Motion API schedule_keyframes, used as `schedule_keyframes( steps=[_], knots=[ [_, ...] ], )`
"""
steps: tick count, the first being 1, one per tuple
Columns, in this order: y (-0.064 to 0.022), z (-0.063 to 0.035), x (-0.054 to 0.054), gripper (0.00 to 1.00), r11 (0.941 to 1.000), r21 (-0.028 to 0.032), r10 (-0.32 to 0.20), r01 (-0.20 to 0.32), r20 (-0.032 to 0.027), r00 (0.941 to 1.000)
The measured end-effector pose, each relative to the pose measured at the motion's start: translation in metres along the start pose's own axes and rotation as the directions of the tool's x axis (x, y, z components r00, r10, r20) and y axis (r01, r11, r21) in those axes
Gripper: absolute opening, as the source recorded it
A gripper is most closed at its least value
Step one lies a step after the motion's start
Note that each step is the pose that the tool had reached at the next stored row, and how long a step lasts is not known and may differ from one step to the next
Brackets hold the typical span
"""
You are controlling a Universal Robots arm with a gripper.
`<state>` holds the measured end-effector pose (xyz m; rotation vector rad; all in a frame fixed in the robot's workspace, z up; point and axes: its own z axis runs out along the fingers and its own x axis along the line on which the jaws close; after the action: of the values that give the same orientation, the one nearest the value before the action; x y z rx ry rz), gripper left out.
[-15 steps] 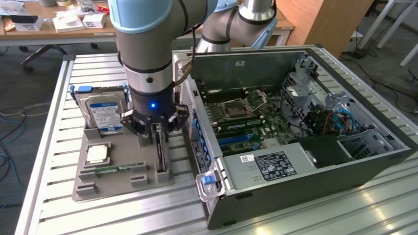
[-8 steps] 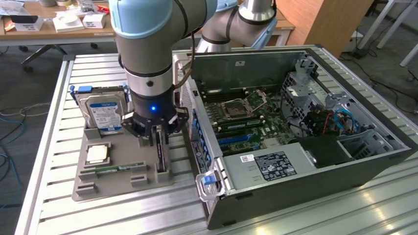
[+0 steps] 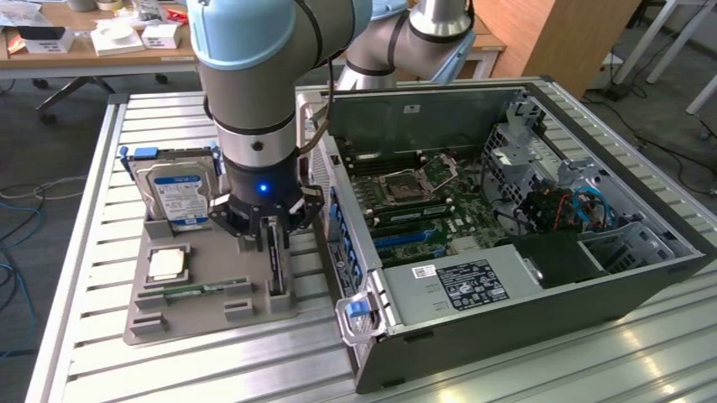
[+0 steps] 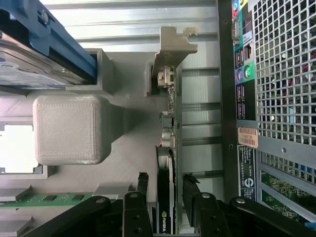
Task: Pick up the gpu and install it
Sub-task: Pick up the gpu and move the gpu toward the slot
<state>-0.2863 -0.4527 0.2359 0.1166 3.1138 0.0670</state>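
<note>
The gpu (image 3: 275, 267) stands on edge in a slot of the grey holder tray (image 3: 213, 315), a thin dark card just beside the open computer case (image 3: 526, 277). My gripper (image 3: 269, 239) is lowered straight over it. In the wrist view the gpu (image 4: 168, 118) runs away from the fingers, and its silver bracket (image 4: 173, 47) is at the far end. The gripper (image 4: 166, 185) straddles the card's near end. One black finger (image 4: 143, 185) stands on each side with a narrow gap, so the jaws are open around the card and not clamped on it.
A blue-and-silver hard drive (image 3: 180, 193) stands upright at the tray's back, with a processor (image 3: 166, 264) and a green memory stick (image 3: 201, 290) in front of it. The case's rear panel (image 4: 276, 98) lies close beside the card. The motherboard (image 3: 426, 201) is exposed inside the case.
</note>
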Motion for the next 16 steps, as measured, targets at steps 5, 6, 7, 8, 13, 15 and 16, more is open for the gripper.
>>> schedule_keyframes(
  steps=[5, 6, 7, 8, 13, 15, 16],
  knots=[
    [0.0001, 0.0003, -0.0005, 0.41, 1.0, -0.0002, 0.0, 0.0, 0.0002, 1.0],
    [0.0001, 0.0003, -0.0005, 0.41, 1.0, -0.0002, 0.0, 0.0, 0.0001, 1.0],
    [0.0, 0.0003, -0.0005, 0.41, 1.0, 0.0, 0.0, 0.0, 0.0001, 1.0],
    [0.0, 0.0004, -0.0005, 0.41, 1.0, 0.0001, 0.0, 0.0, -0.0001, 1.0],
    [0.0, 0.0008, -0.0005, 0.41, 1.0, -0.0001, 0.0, 0.0, 0.0001, 1.0],
    [0.0, 0.0008, -0.0005, 0.41, 1.0, -0.0001, 0.0, 0.0, 0.0001, 1.0],
    [0.0, 0.0008, -0.0005, 0.41, 1.0, -0.0001, 0.0, 0.0, 0.0001, 1.0]
  ],
)
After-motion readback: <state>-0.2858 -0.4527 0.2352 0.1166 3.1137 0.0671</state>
